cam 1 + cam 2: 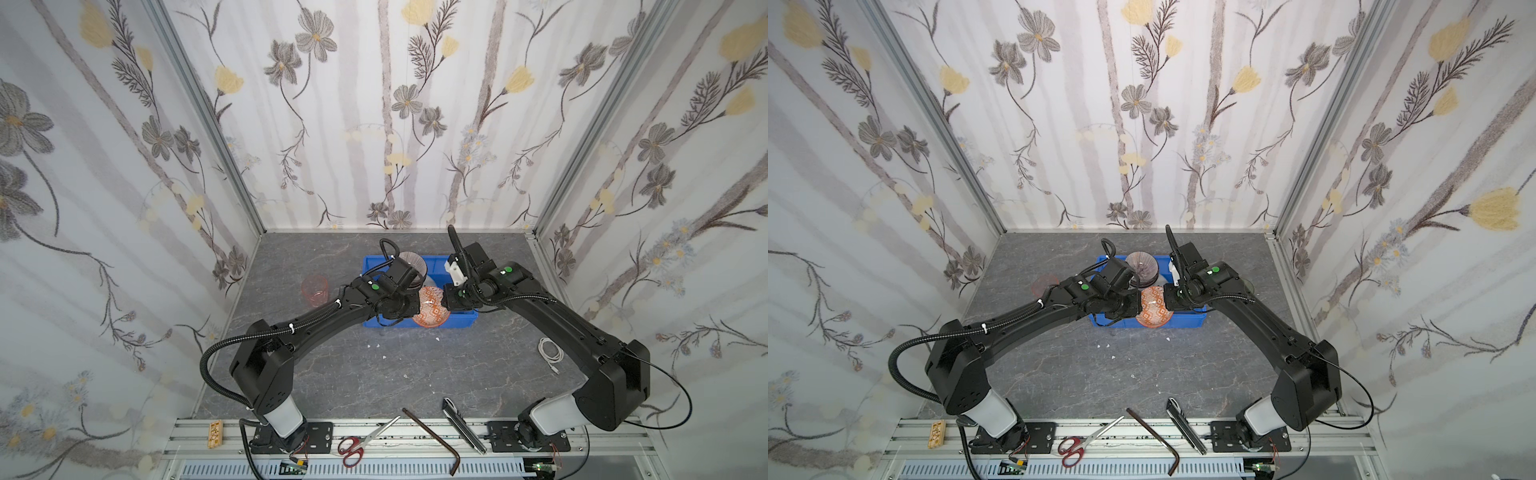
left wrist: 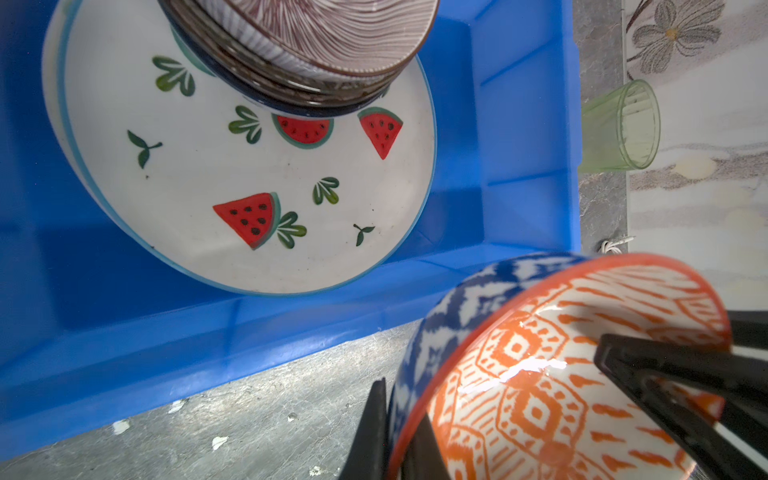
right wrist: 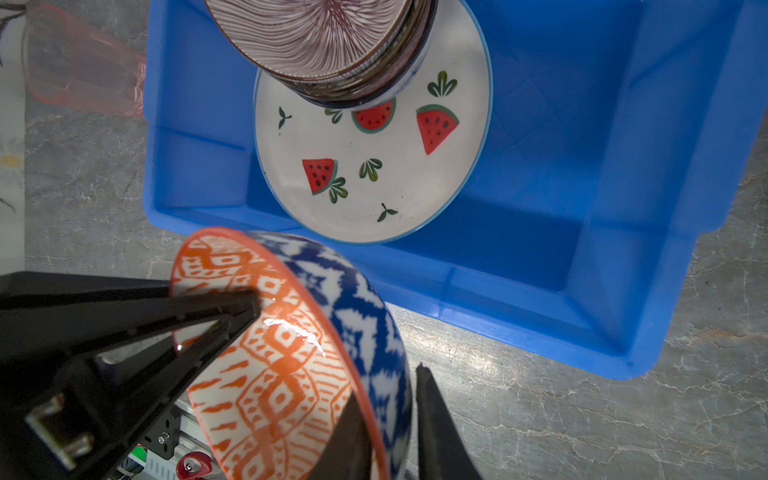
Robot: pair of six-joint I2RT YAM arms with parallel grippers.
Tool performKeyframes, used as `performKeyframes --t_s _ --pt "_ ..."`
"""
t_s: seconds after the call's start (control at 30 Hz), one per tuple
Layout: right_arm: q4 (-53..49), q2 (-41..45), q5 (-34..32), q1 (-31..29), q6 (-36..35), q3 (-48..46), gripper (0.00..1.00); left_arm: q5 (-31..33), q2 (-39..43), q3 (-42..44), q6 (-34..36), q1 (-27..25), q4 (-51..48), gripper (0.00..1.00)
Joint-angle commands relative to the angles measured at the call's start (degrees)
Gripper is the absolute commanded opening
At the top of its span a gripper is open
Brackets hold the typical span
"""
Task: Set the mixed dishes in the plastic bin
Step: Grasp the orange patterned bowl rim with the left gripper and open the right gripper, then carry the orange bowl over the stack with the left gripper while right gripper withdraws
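Pinching the orange geometric bowl [image 2: 519, 395] by its left rim, my left gripper [image 2: 397, 415] is pressed together, with 1 finger inside and 1 against the blue-and-white outside. My right gripper [image 3: 388, 386] straddles the opposite rim with its jaws slightly spread: the outer finger stands clear of the bowl's wall, with a gap showing. In both top views the bowl hangs tilted between the 2 grippers, its patterned inside facing up and toward me, over the near wall of the plastic bin [image 1: 462, 321]. I cannot tell whether it touches that wall. Inside the bin, the watermelon plate [image 3: 374, 174] lies flat on the floor. A stack of bowls topped by the striped bowl [image 3: 324, 37] sits on the plate's far part. On the table [image 1: 374, 374], the pink tumbler [image 1: 314, 289] stands just left of the bin and the green tumbler [image 2: 619, 124] is beside its right end. The white cable [image 1: 550, 353] lies coiled on the near right, well apart from the bin. The red-handled scissors [image 1: 357, 442] rest on the front rail [image 1: 415, 440].
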State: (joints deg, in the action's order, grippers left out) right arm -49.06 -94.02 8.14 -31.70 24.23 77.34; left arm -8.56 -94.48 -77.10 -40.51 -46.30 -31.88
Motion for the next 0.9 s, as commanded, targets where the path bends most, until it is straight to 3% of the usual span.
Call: performKeyframes --t_s 0.0,0.33,0.57,0.6,0.63,0.87 --pt "2.22 1.00 1.54 0.26 0.43 0.44 0.26 0.71 1.20 0.45 0.33 0.47 1.71 0.00" --pt "4.08 8.21 3.09 5.14 0.38 -2.36 0.44 3.31 3.87 -0.51 3.36 4.57 -0.81 0.00" --pt "6.26 14.28 5.21 10.53 0.47 -7.54 0.63 5.04 1.88 -8.44 9.16 8.86 -4.17 0.00" --pt "6.51 15.04 5.22 10.86 0.47 -8.08 0.70 5.06 1.14 -10.05 10.11 9.42 -4.76 0.00" --pt "6.84 15.86 5.23 11.20 0.56 -8.71 0.99 5.12 0.32 -11.84 11.12 9.95 -5.34 0.00" --pt "8.32 19.00 5.81 12.90 0.99 -12.49 1.00 5.40 -6.71 -22.22 15.95 12.79 -6.62 0.00"
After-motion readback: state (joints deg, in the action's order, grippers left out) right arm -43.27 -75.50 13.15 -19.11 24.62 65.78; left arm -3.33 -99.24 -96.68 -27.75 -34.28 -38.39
